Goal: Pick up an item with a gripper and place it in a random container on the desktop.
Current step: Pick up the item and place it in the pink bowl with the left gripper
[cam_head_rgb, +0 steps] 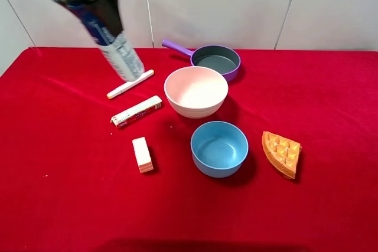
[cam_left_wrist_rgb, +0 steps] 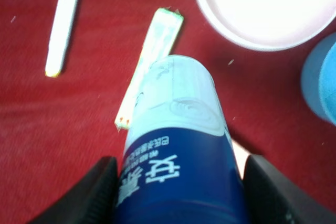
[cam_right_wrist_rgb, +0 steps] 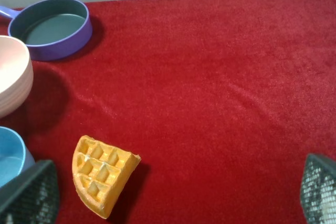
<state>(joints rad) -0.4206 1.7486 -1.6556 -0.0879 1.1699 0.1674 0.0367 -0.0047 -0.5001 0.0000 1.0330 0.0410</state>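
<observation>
Lowest in the exterior view, a cream wafer block lies left of centre on the red tabletop. The blue bowl sits just right of centre, and a waffle wedge lies further right, apart from the bowl. The right tool shows only in its own wrist view. Its two fingers are spread wide at the lower corners of that frame with nothing between them, above the cloth near the waffle wedge.

Higher up the exterior frame, a wrapped stick lies at a slant left of centre. The pink bowl stands upright and empty at centre, just above the blue bowl. A white marker pen lies diagonally to the left of the pink bowl, above the wrapped stick.

In the upper left of the frame the left tool is clenched on the bottle. It grips the dark-blue upper part, one finger on each side. The bottle hangs tilted, its pale lower end pointing down and right to just above the marker pen, left of the pink bowl and not in it.

Furthest back, at upper centre, is the purple pan, its handle pointing left.
</observation>
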